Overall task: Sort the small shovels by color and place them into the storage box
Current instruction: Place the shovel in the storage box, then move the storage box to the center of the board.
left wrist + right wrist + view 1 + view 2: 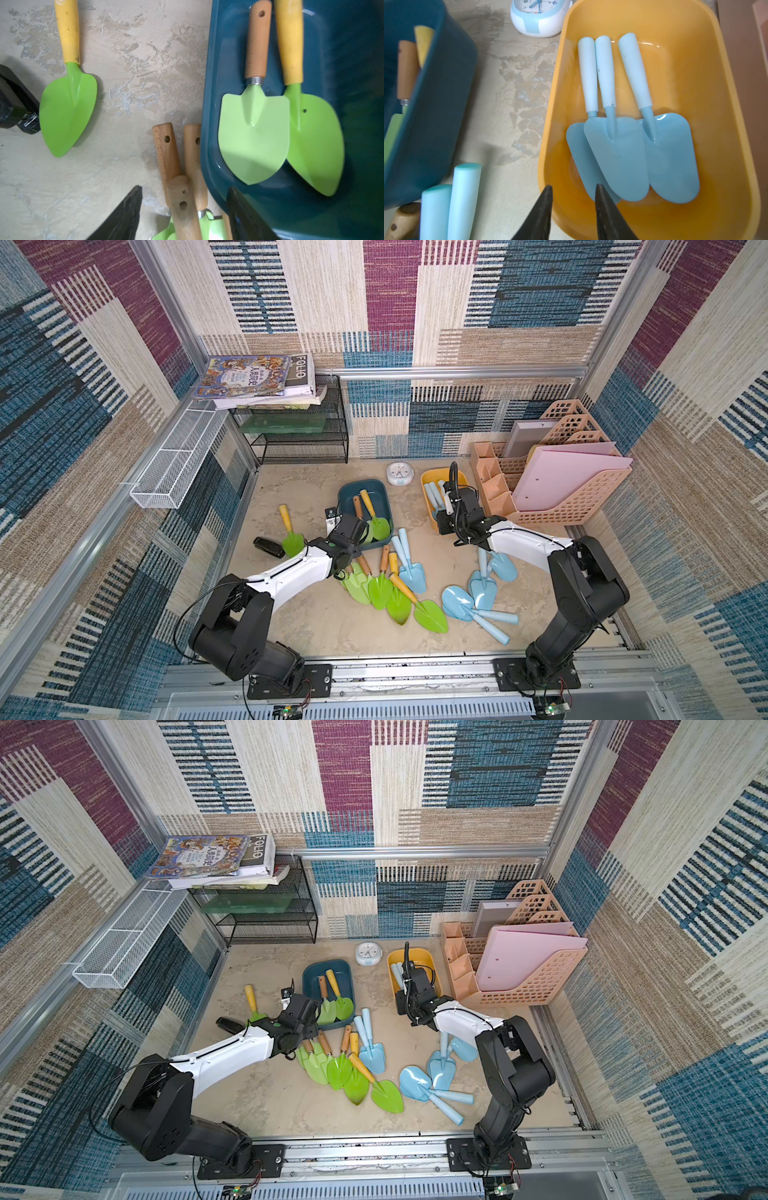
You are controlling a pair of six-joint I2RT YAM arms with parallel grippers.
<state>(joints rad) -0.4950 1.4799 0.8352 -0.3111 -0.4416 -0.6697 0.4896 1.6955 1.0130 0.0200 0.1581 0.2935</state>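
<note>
A dark blue storage box [345, 494] holds two green shovels [253, 135]. The yellow storage box [716, 104] holds three pale blue shovels [618, 155]. Several green shovels [380, 589] lie heaped mid-table, and one with a yellow handle [291, 537] lies apart to the left. Several blue shovels [482, 593] are scattered to the right. My left gripper [185, 193] hangs open over wooden handles [166, 153] beside the blue box's near rim, touching nothing. My right gripper [573, 186] is open and empty above the yellow box's near rim.
A white clock [400, 473] stands between the boxes at the back. A black object [268, 547] lies far left. A peach file organiser [573, 489] fills the right rear, a black mesh rack [299, 435] with books the left rear, and a white wire basket [178, 460] hangs on the left wall.
</note>
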